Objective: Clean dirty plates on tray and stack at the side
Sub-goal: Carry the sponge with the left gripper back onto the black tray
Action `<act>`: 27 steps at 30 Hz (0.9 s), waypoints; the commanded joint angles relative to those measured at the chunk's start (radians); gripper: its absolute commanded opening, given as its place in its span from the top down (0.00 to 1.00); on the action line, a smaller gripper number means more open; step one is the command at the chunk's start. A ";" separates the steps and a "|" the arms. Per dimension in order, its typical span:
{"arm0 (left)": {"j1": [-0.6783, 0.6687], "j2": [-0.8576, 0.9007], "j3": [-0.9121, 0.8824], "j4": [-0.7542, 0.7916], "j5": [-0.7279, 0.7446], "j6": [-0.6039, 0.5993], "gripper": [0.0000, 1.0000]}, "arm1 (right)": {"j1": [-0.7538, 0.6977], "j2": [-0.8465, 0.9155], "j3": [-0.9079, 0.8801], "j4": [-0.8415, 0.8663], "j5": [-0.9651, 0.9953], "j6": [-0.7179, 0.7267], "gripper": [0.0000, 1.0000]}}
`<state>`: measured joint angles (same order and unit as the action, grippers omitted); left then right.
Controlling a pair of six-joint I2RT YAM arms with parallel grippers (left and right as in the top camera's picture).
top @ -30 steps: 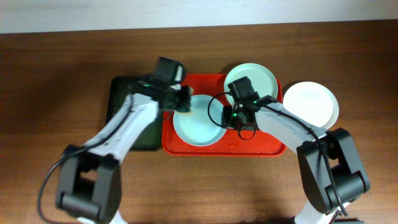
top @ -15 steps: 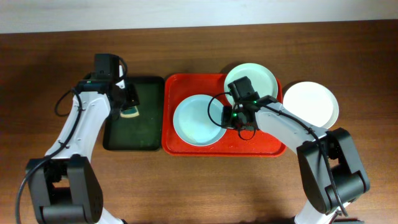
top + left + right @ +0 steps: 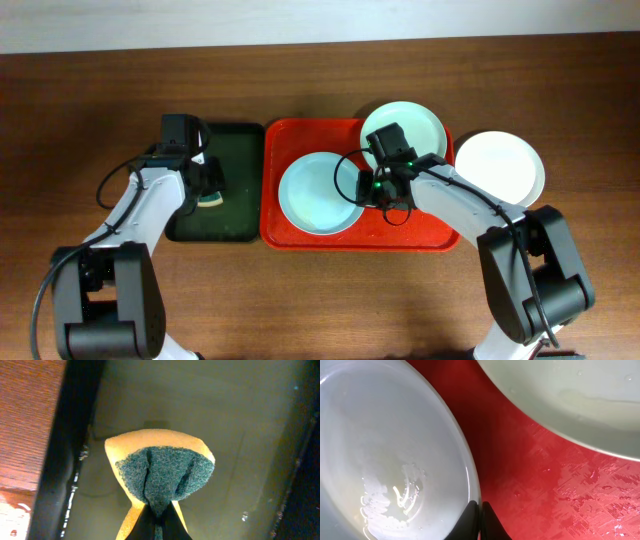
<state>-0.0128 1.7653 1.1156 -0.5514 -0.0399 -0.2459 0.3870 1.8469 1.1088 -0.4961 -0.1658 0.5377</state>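
Observation:
Two pale blue-green dirty plates lie on the red tray (image 3: 400, 232). One plate (image 3: 318, 195) sits at its left, wet and streaked (image 3: 385, 460). My right gripper (image 3: 362, 188) is shut on that plate's right rim (image 3: 480, 509). The other plate (image 3: 404, 128) rests at the tray's back right and carries a faint yellowish smear (image 3: 590, 397). A white plate (image 3: 500, 167) lies on the table right of the tray. My left gripper (image 3: 208, 188) is shut on a yellow sponge with a green scouring face (image 3: 160, 472), over the dark green tray (image 3: 240, 435).
The dark green tray (image 3: 230, 215) lies directly left of the red tray, their rims almost touching. Brown wooden table (image 3: 320, 300) runs all around. Both arm bases stand at the near edge.
My left arm has carried the sponge from the left plate over to the dark green tray, then settled a little nearer. The right arm and the plates have not moved.

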 commanded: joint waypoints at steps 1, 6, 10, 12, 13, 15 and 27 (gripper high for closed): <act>0.002 -0.010 -0.028 0.002 0.044 0.016 1.00 | 0.006 0.013 -0.006 -0.005 0.021 -0.006 0.95; 0.001 0.005 -0.034 -0.002 0.044 0.016 1.00 | 0.006 0.013 -0.006 -0.005 0.021 -0.006 0.95; 0.001 0.006 -0.034 -0.002 0.044 0.016 1.00 | 0.006 0.013 -0.006 -0.005 0.021 -0.006 0.95; 0.001 0.006 -0.034 -0.002 0.044 0.016 0.95 | 0.006 0.013 -0.006 -0.005 0.021 -0.006 0.95; 0.001 0.006 -0.034 -0.002 0.044 0.016 0.86 | 0.006 0.013 -0.006 -0.005 0.021 -0.006 0.95; 0.001 0.006 -0.034 -0.002 0.044 0.016 0.69 | 0.006 0.013 -0.006 -0.005 0.021 -0.006 0.95; 0.002 -0.081 0.082 -0.037 0.043 0.016 0.66 | 0.006 0.013 -0.006 -0.005 0.021 -0.006 0.94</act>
<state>-0.0128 1.7645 1.1172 -0.5861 -0.0071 -0.2314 0.3870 1.8469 1.1088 -0.4969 -0.1658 0.5385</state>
